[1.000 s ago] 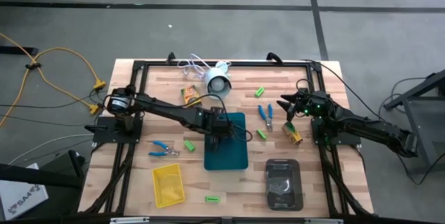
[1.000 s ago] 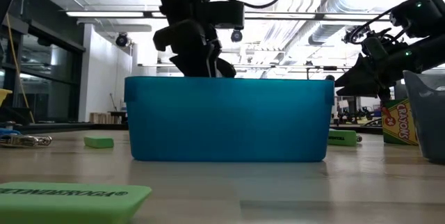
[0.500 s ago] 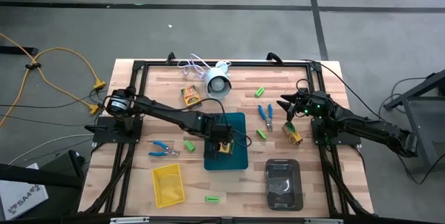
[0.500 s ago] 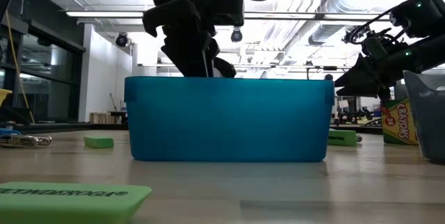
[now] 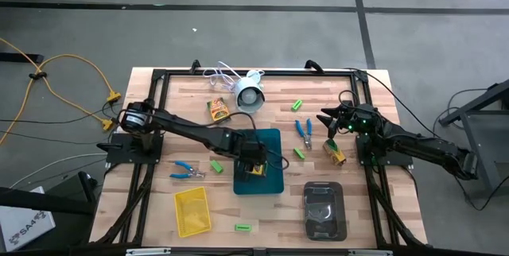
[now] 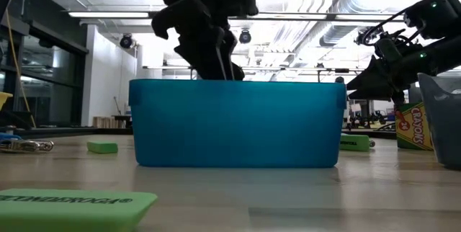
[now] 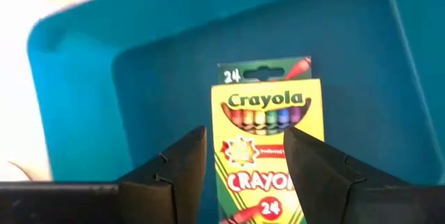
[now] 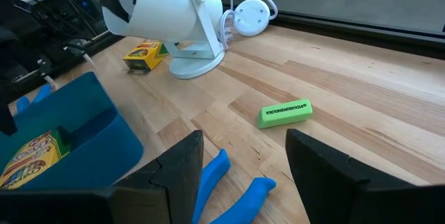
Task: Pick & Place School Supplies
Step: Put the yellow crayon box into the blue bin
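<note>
Low view: teal tray [image 6: 238, 122] wall hides its contents. Inside lies a crayon box [image 7: 268, 137]; left gripper [image 7: 245, 156] fingers spread, empty. Right gripper [image 5: 328, 122] open at 3 o'clock.

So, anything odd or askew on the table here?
Nothing damaged or spilled. One crayon box lies flat in the teal tray under the open left pincer; erasers and pliers lie scattered, unsorted.

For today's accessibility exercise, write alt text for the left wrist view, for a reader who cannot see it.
A Crayola crayon box lies flat on the floor of a teal tray, seen from just above. The left gripper hangs over the box, its two dark fingers spread open to either side of the label.
</note>
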You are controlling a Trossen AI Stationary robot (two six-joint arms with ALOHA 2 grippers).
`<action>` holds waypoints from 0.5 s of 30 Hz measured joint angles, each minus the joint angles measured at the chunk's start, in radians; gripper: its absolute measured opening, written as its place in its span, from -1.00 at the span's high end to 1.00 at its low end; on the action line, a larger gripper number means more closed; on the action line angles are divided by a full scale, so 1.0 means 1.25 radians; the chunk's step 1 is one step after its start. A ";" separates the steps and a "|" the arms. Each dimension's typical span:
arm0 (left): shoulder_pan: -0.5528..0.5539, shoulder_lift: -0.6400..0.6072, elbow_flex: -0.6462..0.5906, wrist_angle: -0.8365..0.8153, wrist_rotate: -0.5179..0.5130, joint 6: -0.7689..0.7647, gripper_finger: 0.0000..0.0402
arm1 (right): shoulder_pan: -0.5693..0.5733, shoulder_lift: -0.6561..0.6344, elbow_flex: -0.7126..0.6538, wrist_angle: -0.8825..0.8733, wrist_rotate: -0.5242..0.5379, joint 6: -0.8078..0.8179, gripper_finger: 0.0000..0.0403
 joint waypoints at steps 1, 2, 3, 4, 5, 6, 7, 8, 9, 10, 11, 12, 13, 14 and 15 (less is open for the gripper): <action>-0.001 -0.005 0.000 0.002 0.000 0.003 0.08 | 0.000 0.000 0.000 0.000 0.000 0.000 0.02; -0.001 -0.010 0.000 0.001 0.000 0.006 0.08 | 0.000 0.000 0.000 0.000 0.000 0.000 0.02; -0.001 -0.016 0.000 0.000 0.000 0.008 0.08 | 0.000 0.000 0.000 0.000 0.000 0.000 0.02; -0.001 -0.021 0.000 -0.001 0.000 0.008 0.08 | 0.000 0.000 0.000 0.000 0.000 0.000 0.02; -0.001 -0.027 0.000 -0.004 0.000 0.007 0.08 | 0.000 0.000 0.000 0.000 0.000 0.000 0.02; -0.001 -0.034 0.000 -0.009 0.000 0.004 0.08 | 0.000 0.000 0.000 0.000 0.000 0.000 0.02; -0.001 -0.041 0.000 -0.016 0.000 0.000 0.08 | 0.000 0.000 0.000 0.000 0.000 0.000 0.02; -0.001 -0.050 0.000 -0.024 0.000 -0.004 0.08 | 0.000 0.000 0.000 0.000 0.000 0.000 0.02; -0.001 -0.058 0.000 -0.034 -0.001 -0.005 0.08 | 0.000 0.000 0.000 0.000 0.000 0.000 0.02; -0.001 -0.065 0.000 -0.045 -0.003 -0.005 0.08 | 0.000 0.000 0.000 0.000 0.000 0.000 0.02; -0.001 -0.072 0.000 -0.055 -0.004 -0.005 0.08 | 0.000 0.000 0.000 0.000 0.000 0.000 0.02; -0.001 -0.080 0.000 -0.065 -0.005 -0.005 0.08 | 0.000 0.000 0.000 0.000 0.000 0.000 0.02; -0.001 -0.087 0.000 -0.074 -0.005 -0.005 0.08 | 0.000 0.000 0.000 0.000 0.000 0.000 0.02; -0.001 -0.095 0.000 -0.082 -0.005 -0.008 0.08 | 0.000 0.000 0.000 0.000 0.000 0.000 0.02; -0.001 -0.104 0.000 -0.090 -0.005 -0.015 0.08 | 0.000 0.000 0.000 0.000 0.000 0.000 0.02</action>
